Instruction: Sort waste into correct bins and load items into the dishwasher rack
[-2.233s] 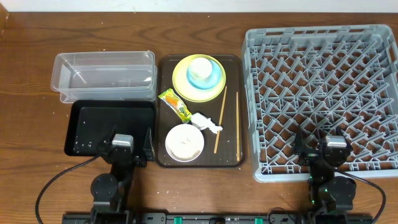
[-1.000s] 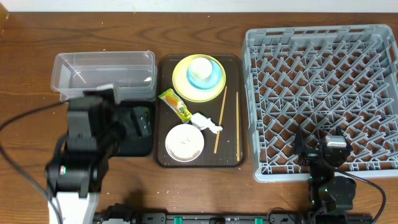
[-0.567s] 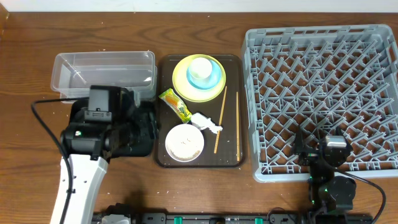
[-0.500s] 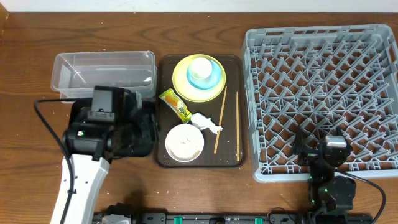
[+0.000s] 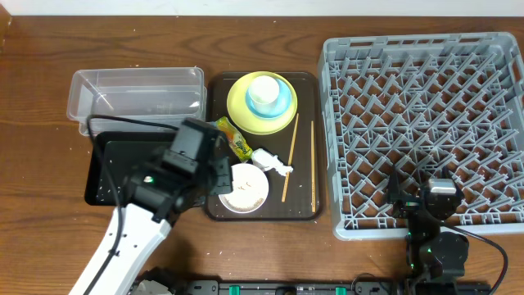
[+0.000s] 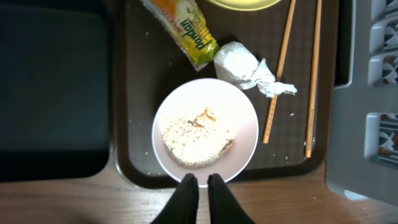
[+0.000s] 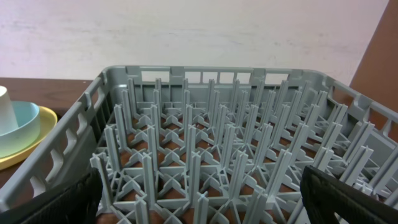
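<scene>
Hovering above the near rim of the bowl [image 6: 205, 130], the left end effector [image 6: 198, 186] is clenched, empty. The wrapper [image 6: 183, 28] and tissue [image 6: 245, 65] lie just beyond that bowl, chopsticks [image 6: 280, 68] to its right; the right end effector [image 7: 202, 196] gapes at the rack [image 7: 205, 76].

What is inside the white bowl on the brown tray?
A flat patch of whitish rice-like crumbs with a small brownish bit lies in the bowl. The bowl floor beneath the patch is covered; nothing else shows inside.

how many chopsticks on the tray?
2. First chopstick lies next to the crumpled tissue; second chopstick lies nearer the rack, along the brown tray edge. None look hidden.
</scene>
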Controlling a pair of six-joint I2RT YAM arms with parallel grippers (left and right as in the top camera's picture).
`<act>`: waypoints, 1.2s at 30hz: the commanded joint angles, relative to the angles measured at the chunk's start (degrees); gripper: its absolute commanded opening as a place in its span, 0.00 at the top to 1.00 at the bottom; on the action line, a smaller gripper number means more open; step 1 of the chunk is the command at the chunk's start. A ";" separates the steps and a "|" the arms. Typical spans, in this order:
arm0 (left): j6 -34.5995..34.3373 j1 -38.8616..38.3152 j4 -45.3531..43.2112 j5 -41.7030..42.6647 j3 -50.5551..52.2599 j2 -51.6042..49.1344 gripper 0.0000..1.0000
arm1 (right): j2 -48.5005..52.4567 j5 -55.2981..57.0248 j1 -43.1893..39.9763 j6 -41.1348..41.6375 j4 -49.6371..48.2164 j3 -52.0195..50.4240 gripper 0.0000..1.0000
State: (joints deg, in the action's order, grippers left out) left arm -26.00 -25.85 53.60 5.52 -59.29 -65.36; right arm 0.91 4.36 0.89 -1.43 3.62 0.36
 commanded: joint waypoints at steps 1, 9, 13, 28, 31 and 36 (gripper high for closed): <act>-3.54 -3.04 -0.74 -3.65 -0.24 -2.23 0.94 | -0.04 0.07 0.04 0.98 0.13 -0.07 0.01; -4.96 -9.07 -3.26 -3.65 -0.24 -10.19 0.94 | -0.04 0.07 0.04 0.98 0.13 -0.07 0.01; -4.96 -10.12 -4.52 -3.67 -0.24 -13.29 0.94 | -0.04 0.07 0.04 0.98 0.13 -0.07 0.01; -4.94 -10.12 -6.56 -3.65 -0.24 -22.01 0.89 | -0.04 0.07 0.04 0.98 0.13 -0.07 0.01; -4.68 -10.12 -6.58 -3.69 -0.24 -22.40 0.86 | -0.04 0.07 0.04 0.98 0.13 -0.07 0.01; -4.70 -10.12 -6.67 -4.00 -0.24 -22.40 0.83 | -0.04 0.07 0.04 0.98 0.13 -0.07 0.01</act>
State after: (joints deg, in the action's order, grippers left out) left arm -30.22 -35.81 46.85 2.72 -59.29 -87.77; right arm 0.91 4.36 0.89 -1.43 3.62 0.36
